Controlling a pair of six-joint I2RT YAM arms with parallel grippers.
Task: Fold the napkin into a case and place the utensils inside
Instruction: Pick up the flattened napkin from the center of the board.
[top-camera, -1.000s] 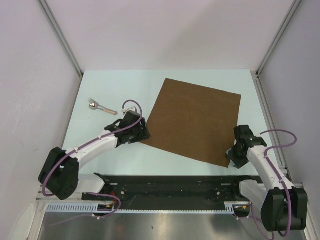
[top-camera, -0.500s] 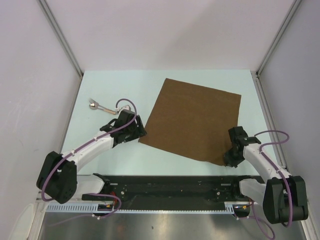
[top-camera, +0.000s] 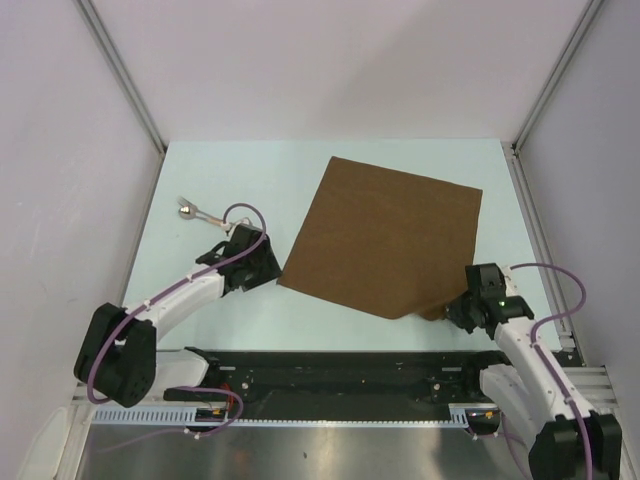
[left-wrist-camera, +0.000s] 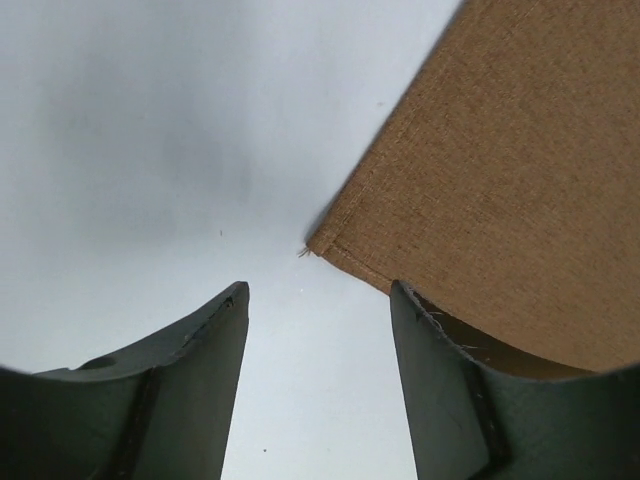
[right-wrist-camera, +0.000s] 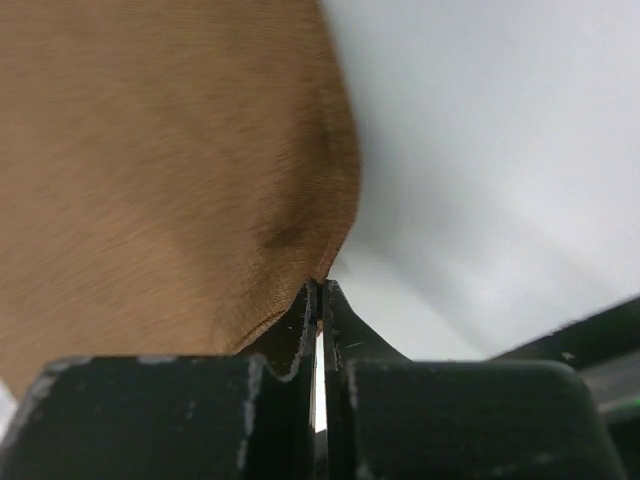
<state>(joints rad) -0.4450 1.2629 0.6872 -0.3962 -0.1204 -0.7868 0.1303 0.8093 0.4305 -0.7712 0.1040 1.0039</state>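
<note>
Top external | right pincer (top-camera: 452, 312) pinching napkin (top-camera: 385, 235) near corner | left pincer (top-camera: 270, 268) agape beside left corner

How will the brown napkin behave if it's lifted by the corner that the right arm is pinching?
Probably floppy: the napkin buckles into a soft curl at the right end effector, which is shut on its corner. Likely very light, since it looks like a thin sheet. It may drag across the table.

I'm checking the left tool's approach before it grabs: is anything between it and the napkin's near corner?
Nothing visible. The left tool is open, and only bare table lies between its tips and the napkin corner just ahead. The utensils lie on its other side, off that path.
</note>
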